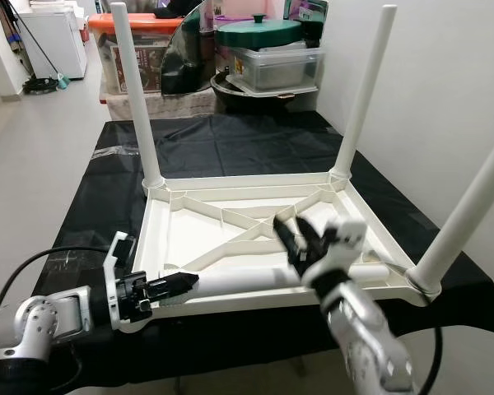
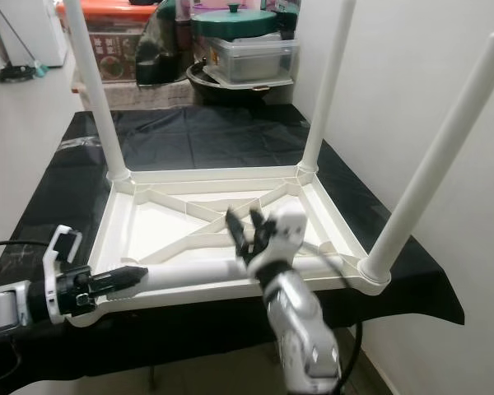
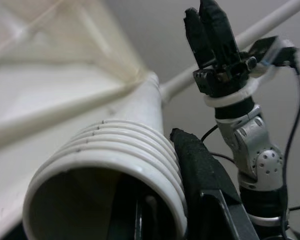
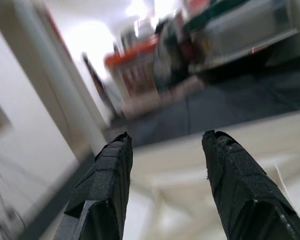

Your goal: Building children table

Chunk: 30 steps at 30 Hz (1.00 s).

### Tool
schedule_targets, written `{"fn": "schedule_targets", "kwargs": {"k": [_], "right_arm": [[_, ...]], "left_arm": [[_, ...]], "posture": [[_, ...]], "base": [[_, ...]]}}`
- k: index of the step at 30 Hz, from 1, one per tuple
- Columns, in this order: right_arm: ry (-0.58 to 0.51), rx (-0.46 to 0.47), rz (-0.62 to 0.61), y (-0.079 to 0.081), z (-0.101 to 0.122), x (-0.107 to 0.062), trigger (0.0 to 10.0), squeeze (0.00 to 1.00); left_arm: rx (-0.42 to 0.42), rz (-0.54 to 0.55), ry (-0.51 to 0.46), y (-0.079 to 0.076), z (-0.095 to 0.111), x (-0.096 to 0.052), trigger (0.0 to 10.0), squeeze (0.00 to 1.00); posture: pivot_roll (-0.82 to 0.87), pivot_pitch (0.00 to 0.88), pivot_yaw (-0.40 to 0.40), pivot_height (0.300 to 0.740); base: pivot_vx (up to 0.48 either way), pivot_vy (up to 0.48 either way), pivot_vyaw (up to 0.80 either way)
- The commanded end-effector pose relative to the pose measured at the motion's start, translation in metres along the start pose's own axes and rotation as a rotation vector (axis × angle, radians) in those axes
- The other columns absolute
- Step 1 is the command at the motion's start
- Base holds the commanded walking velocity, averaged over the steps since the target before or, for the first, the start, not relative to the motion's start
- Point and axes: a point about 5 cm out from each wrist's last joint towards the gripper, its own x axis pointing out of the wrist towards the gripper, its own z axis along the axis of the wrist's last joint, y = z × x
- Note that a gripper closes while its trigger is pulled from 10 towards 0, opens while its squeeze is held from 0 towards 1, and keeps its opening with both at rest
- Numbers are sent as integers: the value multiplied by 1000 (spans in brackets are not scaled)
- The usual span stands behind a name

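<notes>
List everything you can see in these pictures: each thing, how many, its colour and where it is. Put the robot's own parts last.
Upturned table top: one, white, on the black sheet.
Fitted legs: three, white, upright at three corners.
Loose leg: one, white, lying along the near edge, threaded end in the left gripper.
Black sheet: one, under the table.
Storage bins: several, clear, orange and green, behind.
Left gripper: shut on the loose leg.
Right gripper: open, above the leg.

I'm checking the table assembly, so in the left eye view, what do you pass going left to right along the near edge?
Left gripper → loose white leg it holds → right gripper → fitted near-right leg.
</notes>
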Motion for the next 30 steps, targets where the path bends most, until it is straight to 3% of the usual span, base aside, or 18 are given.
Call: {"fn": "schedule_targets", "kwargs": {"k": [1, 5, 7, 11, 12, 14, 15, 18, 19, 24, 30], "right_arm": [[-1, 52, -11, -1, 1, 0, 10000, 0], [-30, 105, 13, 3, 11, 7, 10000, 0], [-93, 234, 55, 14, 27, 18, 10000, 0], [-114, 307, 73, 17, 34, 21, 10000, 0], [-111, 366, 91, 18, 36, 23, 10000, 1000], [-103, 384, 96, 18, 36, 23, 10000, 1000], [-89, 412, 96, 17, 35, 23, 10000, 1000], [-48, 516, 90, 10, 27, 21, 10000, 1000], [-41, 562, 92, 8, 25, 20, 10000, 0], [9, 656, 87, 5, 17, 18, 10000, 0], [80, 758, 119, 15, 3, 15, 10000, 0]], "left_arm": [[44, -9, -53, -8, 12, -6, 0, 0], [91, -19, -91, -19, 20, -9, 0, 0], [193, -14, -115, -38, 28, -17, 0, 0], [222, 3, -132, -41, 30, -20, 0, 0], [243, 34, -168, -42, 32, -22, 1255, 0], [253, 51, -187, -43, 32, -22, 1255, 0], [263, 75, -203, -42, 32, -23, 10000, 0], [281, 132, -281, -39, 32, -23, 10000, 0], [282, 152, -317, -38, 32, -23, 10000, 0], [285, 163, -413, -41, 35, -20, 10000, 0], [280, 75, -437, -56, 31, 2, 10000, 0]], "posture": [[192, 0, -78, 740], [195, 0, -81, 740], [207, 0, -92, 740], [207, 0, -96, 740], [205, 0, -98, 740], [205, 0, -98, 740], [208, 0, -101, 740], [206, 0, -105, 740], [205, 0, -108, 740], [204, 0, -108, 740], [206, 0, -110, 740]], "base": [[0, 0, 0], [0, 0, 0], [0, 0, 0], [0, 0, 0], [0, 0, 0], [0, 0, 0], [0, 0, 0], [0, 0, 0], [0, 0, 0], [0, 0, 0], [0, 0, 0]]}}
